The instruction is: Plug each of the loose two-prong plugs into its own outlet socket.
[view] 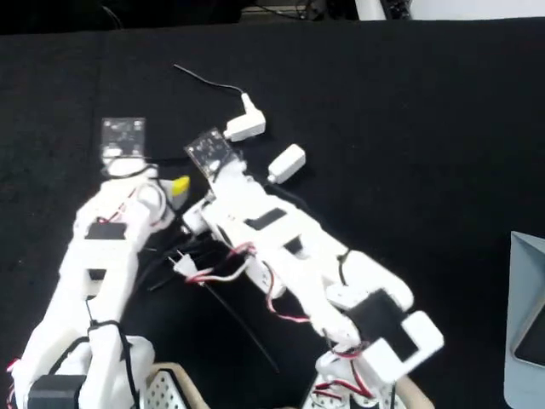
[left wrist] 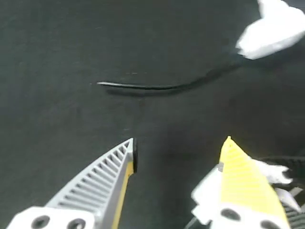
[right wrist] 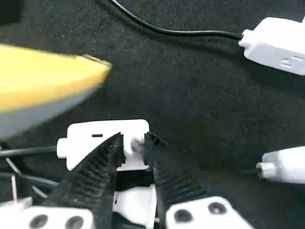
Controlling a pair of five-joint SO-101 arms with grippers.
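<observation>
Right wrist view: the right pincer (right wrist: 134, 143) is clamped on one end of a white connector block (right wrist: 90, 143), plug or socket I cannot tell, lying flat on the black desk (right wrist: 190, 105). This looks like the end of the hold. Next the right pincer opens and lets go of the block. The block's long axis runs crosswise to the fingers, and its cord leaves the free end, away from the grip. The left pincer (left wrist: 180, 141) hangs spread apart above the desk.
</observation>
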